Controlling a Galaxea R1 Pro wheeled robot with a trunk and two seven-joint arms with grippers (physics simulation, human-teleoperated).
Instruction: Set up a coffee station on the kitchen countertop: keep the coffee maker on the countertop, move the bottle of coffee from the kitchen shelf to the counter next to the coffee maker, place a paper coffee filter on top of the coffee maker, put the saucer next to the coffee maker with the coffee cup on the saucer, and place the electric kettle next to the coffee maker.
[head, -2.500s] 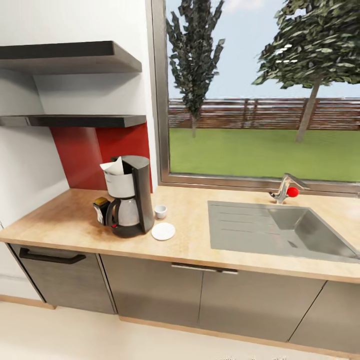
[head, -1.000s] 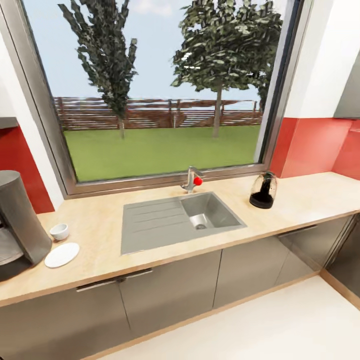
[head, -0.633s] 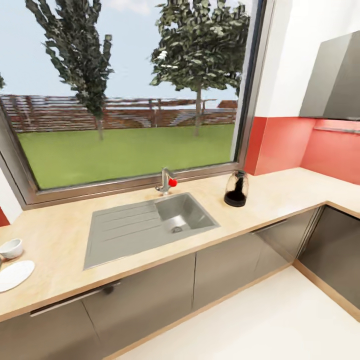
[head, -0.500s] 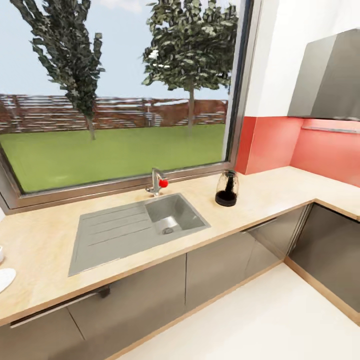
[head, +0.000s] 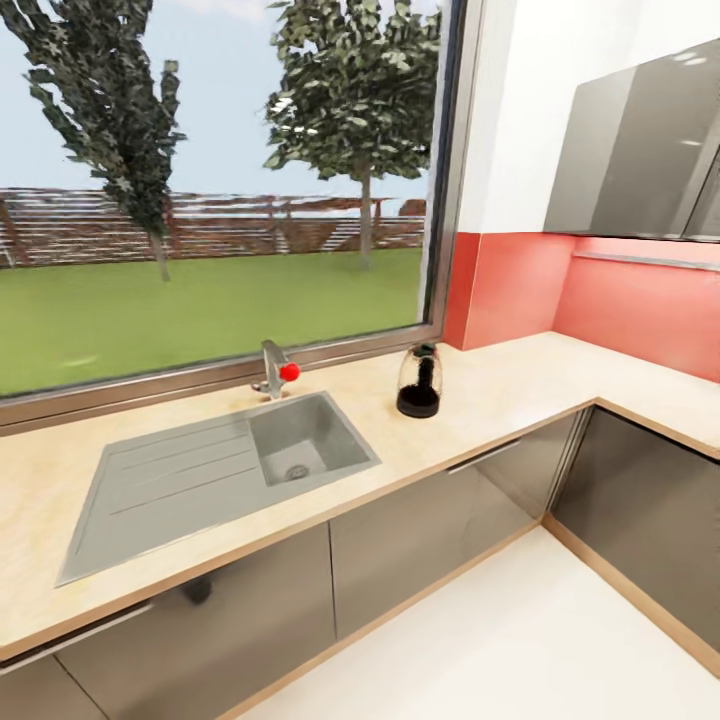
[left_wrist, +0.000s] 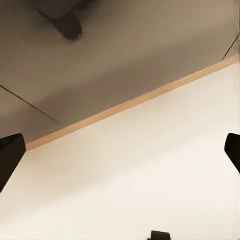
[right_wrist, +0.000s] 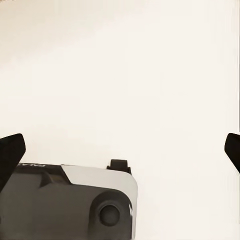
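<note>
- Your head camera has swung further right since a moment ago; the white saucer and cup have left its view.
- The rounded smoky electric kettle (head: 418, 382) stands upright on the tan speckled kitchen countertop (head: 520, 385), right of the grey steel sink (head: 215, 472).
- Your left gripper (left_wrist: 120, 155) and right gripper (right_wrist: 120, 150) both hang spread wide, empty, above the pale floor (head: 520, 640).

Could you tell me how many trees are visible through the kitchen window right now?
2: one tree at the window's left side, another tree nearer its right frame. More may be hidden beyond the frame.
</note>
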